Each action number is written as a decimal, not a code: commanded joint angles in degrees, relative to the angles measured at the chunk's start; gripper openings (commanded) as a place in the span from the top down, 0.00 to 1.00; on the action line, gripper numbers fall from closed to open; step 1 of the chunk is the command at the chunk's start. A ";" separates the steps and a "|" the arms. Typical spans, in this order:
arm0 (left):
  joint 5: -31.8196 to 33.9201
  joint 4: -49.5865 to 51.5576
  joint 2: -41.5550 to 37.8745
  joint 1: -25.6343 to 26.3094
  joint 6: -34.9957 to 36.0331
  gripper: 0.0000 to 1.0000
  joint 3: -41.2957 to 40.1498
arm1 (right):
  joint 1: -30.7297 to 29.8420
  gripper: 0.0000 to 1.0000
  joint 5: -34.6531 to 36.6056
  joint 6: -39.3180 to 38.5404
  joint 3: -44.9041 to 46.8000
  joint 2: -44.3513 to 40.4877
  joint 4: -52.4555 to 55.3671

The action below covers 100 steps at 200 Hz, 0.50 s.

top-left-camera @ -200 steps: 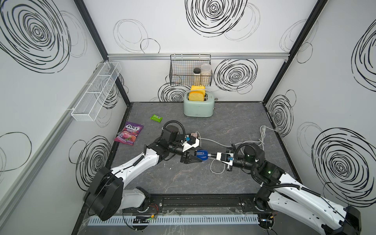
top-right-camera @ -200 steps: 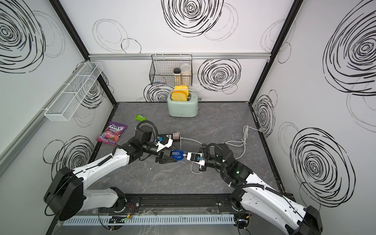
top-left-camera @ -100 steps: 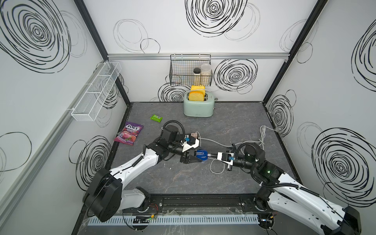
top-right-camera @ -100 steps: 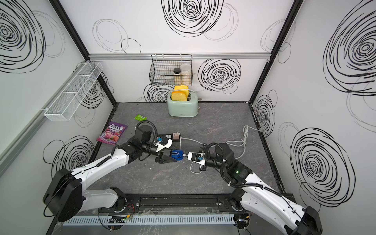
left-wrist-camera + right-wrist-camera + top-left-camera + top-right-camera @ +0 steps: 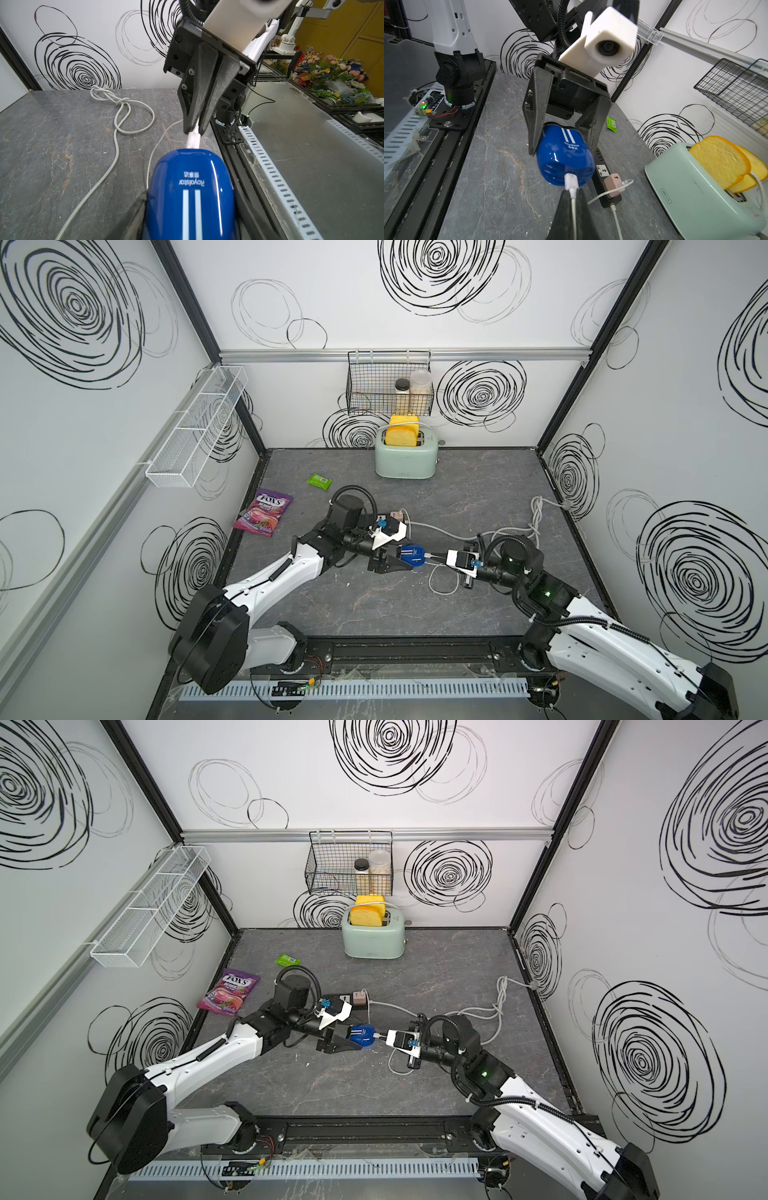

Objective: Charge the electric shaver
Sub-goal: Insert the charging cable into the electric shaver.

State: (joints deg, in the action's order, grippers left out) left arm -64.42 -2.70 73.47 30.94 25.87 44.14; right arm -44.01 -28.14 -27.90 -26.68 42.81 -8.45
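**Shaver pinned between both arms, plug at its tail**

I've got the electric shaver (image 5: pixel 564 158) in the left pincer (image 5: pixel 562 148), whose jaws are spread about halfway and grip its two flanks. It hangs between the arms over the front middle of the bench (image 5: pixel 478 489), seemingly clear of the surface. The right pincer (image 5: pixel 193 129) is clenched on the white connector (image 5: pixel 193 141), which touches the shaver's tail end. I can't tell whether it is fully seated.

I judge the shaver light and rigid. Its glossy, rounded shell looks slippery, so the broad sides are the place to hold it.

The mint toaster (image 5: pixel 405 462) holds two yellow bread slices (image 5: pixel 401 433). The black wire basket (image 5: pixel 370 398) on the back wall holds two jars (image 5: pixel 403 391). I see nothing in the white mesh rack (image 5: pixel 195 435). The black power strip (image 5: pixel 602 166) carries a pink adapter (image 5: pixel 612 182), with the cable plugged into it.
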 commanded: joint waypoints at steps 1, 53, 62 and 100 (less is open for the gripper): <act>-9.12 -12.98 -2.71 3.95 -0.48 1.00 3.55 | -1.24 1.00 -2.96 0.14 1.60 4.74 1.57; -9.12 -19.32 -3.48 3.78 -4.77 1.00 2.79 | -1.34 1.00 -3.02 0.77 3.07 5.43 0.20; -9.12 -19.58 -3.47 3.87 -4.86 1.00 2.71 | -1.47 1.00 -3.36 0.70 3.27 5.76 -0.08; -9.12 -20.42 -3.55 4.48 -5.35 1.00 2.62 | -2.04 1.00 -5.37 0.12 3.47 7.78 -1.45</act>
State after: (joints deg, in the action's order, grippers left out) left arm -63.11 -4.40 73.34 30.41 21.76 43.53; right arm -43.48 -28.03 -27.53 -25.58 45.23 -12.45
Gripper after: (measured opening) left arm 0.607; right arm 0.061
